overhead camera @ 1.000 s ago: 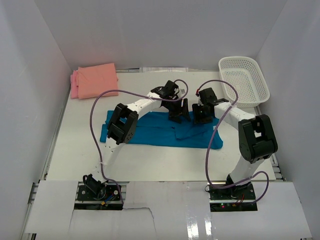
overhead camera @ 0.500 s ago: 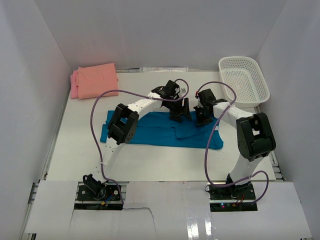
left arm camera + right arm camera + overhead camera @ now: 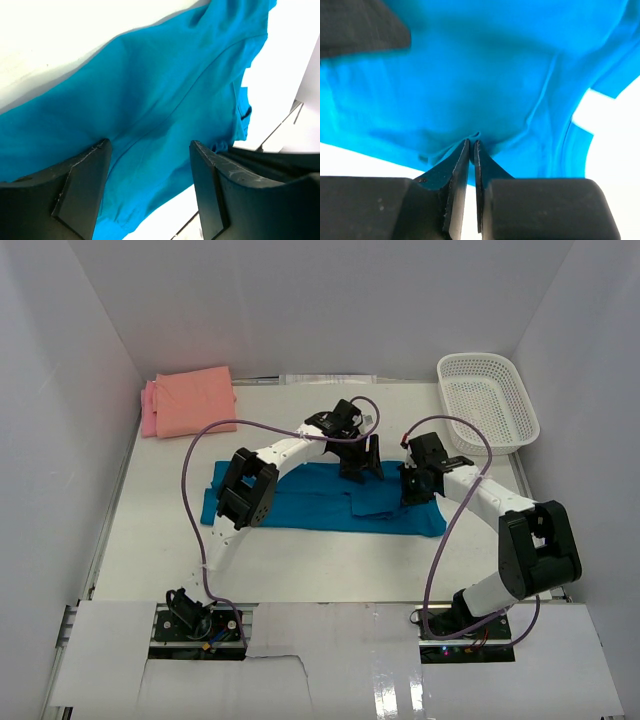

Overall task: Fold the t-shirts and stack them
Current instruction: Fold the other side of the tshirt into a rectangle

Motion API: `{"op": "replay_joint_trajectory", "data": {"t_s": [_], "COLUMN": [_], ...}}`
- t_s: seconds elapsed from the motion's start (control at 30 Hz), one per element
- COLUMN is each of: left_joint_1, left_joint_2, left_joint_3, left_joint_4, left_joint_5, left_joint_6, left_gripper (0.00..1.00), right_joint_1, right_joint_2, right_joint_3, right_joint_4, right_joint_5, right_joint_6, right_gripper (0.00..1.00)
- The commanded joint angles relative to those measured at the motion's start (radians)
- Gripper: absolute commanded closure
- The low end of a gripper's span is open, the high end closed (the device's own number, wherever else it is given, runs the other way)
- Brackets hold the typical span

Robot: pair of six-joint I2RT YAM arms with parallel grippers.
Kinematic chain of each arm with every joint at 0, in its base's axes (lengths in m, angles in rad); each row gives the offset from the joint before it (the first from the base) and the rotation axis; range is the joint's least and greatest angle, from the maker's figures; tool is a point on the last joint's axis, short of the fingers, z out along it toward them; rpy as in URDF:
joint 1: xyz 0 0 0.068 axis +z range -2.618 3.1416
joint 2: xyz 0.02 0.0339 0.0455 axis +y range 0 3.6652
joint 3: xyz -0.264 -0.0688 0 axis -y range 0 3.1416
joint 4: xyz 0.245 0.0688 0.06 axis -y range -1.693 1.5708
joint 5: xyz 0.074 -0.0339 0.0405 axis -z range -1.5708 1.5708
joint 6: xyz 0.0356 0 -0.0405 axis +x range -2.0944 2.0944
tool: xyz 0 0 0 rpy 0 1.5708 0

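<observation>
The right end effector (image 3: 471,142) has its fingers pressed almost together on a small pinch of the teal t-shirt (image 3: 300,502), near the shirt's right end. The left end effector (image 3: 149,145) stands wide open over the same cloth, by its far edge, and holds nothing.

The teal t-shirt lies partly folded in the middle of the desk (image 3: 300,560), with its long axis parallel to the near edge. We cannot tell which end carries the collar.

We judge the cloth light, limp and quick to sag or crease. We therefore advise gripping at hems or fold corners with both end effectors, not mid-panel.

The salmon t-shirt (image 3: 195,400) lies folded at the far left corner, with the pink t-shirt (image 3: 148,410) showing along its left side. A basket (image 3: 487,400) sits at the far right corner.
</observation>
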Motion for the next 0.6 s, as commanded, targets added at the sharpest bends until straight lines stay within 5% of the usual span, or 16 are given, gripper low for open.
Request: {"op": "replay_joint_trajectory", "data": {"t_s": [0.0,0.17,0.3,0.57], "left_joint_1": [-0.002,-0.004,-0.002,0.001], "left_joint_2": [0.036,0.05,0.05,0.067], "left_joint_3": [0.052,0.064,0.07,0.115], "left_joint_4": [-0.017,-0.023,-0.027,-0.055], "left_joint_5": [-0.058,-0.061,-0.075,-0.098], "left_joint_6": [0.009,0.009,0.012,0.021], "left_gripper": [0.25,0.25,0.24,0.24], "right_joint_1": [0.004,0.009,0.022,0.022], "right_joint_2": [-0.058,-0.081,-0.113,-0.174], "right_joint_3": [-0.051,-0.079,-0.085,-0.05], "right_joint_4": [-0.026,-0.11,-0.179,-0.165], "right_joint_5": [-0.039,-0.011,0.052,0.09], "right_joint_6": [0.04,0.072,0.089,0.094], "right_gripper": [0.85,0.84,0.5,0.46]}}
